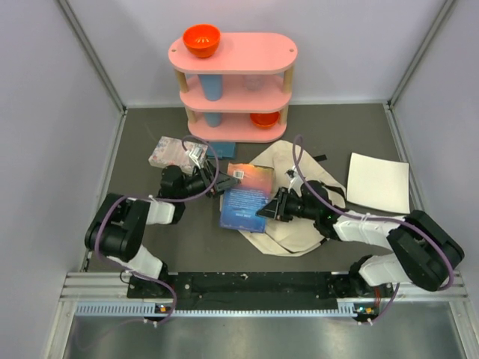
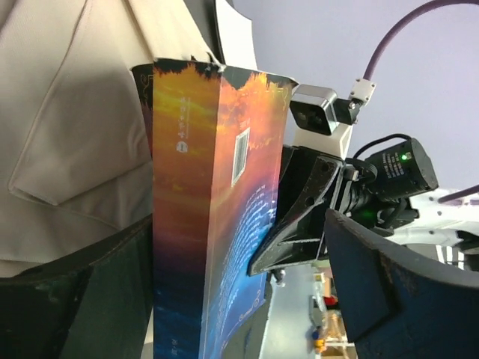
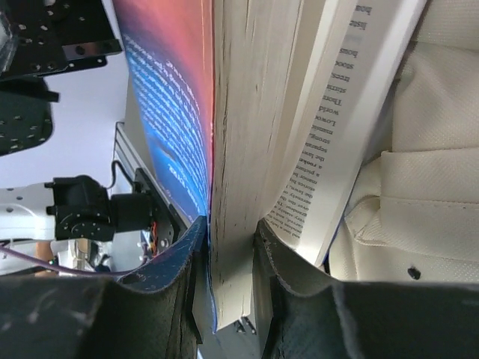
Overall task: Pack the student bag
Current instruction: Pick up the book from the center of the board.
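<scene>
The right fingers (image 3: 176,258) are clamped on the page edge of the book (image 1: 245,196), holding it over the 9 o'clock side of the bag (image 1: 299,224). The left fingers (image 2: 374,284) stand apart astride its spine, probably to steady it for sliding in. The bag lies flat mid-tabletop (image 1: 352,134), long axis roughly 12 to 6 o'clock; which way its mouth faces, I cannot tell.

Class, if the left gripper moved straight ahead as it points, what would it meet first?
Most likely the book, clamped by the right gripper, just ahead between the left gripper's open fingers; depth is unclear.
</scene>
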Available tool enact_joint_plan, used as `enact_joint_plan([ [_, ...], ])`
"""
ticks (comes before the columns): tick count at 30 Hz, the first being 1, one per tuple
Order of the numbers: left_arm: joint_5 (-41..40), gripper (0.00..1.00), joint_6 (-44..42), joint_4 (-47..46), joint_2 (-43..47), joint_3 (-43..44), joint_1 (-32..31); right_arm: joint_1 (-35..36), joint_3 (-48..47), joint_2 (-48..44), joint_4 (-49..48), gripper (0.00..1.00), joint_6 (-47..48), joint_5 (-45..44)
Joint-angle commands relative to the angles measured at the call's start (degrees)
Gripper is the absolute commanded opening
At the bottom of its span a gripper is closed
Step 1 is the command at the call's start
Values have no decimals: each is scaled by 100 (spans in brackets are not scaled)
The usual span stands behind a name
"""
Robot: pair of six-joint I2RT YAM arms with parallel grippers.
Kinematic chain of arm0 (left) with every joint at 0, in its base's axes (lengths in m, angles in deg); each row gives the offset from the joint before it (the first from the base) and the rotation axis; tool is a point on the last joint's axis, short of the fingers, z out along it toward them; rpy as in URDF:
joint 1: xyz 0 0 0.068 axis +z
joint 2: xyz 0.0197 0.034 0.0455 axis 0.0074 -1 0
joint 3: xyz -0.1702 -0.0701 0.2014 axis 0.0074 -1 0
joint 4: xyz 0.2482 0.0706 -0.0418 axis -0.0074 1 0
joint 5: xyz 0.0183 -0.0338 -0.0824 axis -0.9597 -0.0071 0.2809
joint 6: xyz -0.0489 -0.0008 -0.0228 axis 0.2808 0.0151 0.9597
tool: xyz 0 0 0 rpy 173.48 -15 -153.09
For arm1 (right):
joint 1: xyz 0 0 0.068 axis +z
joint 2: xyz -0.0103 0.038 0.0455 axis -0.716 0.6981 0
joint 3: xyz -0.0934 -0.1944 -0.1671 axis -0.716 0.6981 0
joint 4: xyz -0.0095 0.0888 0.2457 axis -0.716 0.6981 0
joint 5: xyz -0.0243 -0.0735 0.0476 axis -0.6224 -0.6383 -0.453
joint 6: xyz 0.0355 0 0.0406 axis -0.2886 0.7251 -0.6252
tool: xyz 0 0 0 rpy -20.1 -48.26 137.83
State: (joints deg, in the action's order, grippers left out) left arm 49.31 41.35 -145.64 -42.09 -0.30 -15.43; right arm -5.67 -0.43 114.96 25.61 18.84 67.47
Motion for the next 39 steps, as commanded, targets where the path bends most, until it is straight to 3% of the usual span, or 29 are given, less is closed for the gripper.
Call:
enact_joint_plan([
  [1, 48, 83, -1367, 1574, 892, 535, -292, -15, -297, 260, -894, 0, 43, 84],
  [2, -144, 69, -1909, 2501, 1093, 631, -362, -24, -332, 313, -912, 0, 43, 120],
  [5, -619, 36, -2606, 3448, 1401, 896, -407, -15, -447, 419, -973, 5, 52, 208],
  [6, -690, 20, -2687, 3790, 1437, 957, -407, -24, -447, 410, -991, 13, 61, 217],
  [8, -822, 3, -2846, 4038, 1534, 1019, -407, -50, -464, 288, -843, 28, 52, 156],
  [9, -1005, 0, -2855, 4222, 1595, 1010, -407, -59, -456, 209, -694, 42, 52, -27],
  [12, -1689, 0, -2995, 4618, 2043, 1036, -389, -85, -447, -370, 429, 72, 236, -929],
  [15, -2209, 0, -3145, 5365, 2640, 1290, -372, -85, -491, -1126, 1675, 84, 360, -1871],
  [19, -3053, 0, -3119, 6060, 3203, 1713, -372, -85, -403, -1830, 1988, 88, 500, -1919],
  [25, -3213, 0, -2487, 6071, 3547, 2188, -363, -85, -561, -2007, 1560, 89, 247, -953],
  [31, -3082, 0, -1934, 4753, 3732, 1960, -363, -77, -193, -1823, 22, 89, -1253, -460],
  [35, -3292, 0, -1766, 4058, 3793, 1776, -372, 11, 325, -1638, -1691, 90, -2091, -503],
  [39, -3845, 0, -1423, 3180, 3881, 1389, -389, 283, 248, -1497, -1774, 91, -2294, -977],
])
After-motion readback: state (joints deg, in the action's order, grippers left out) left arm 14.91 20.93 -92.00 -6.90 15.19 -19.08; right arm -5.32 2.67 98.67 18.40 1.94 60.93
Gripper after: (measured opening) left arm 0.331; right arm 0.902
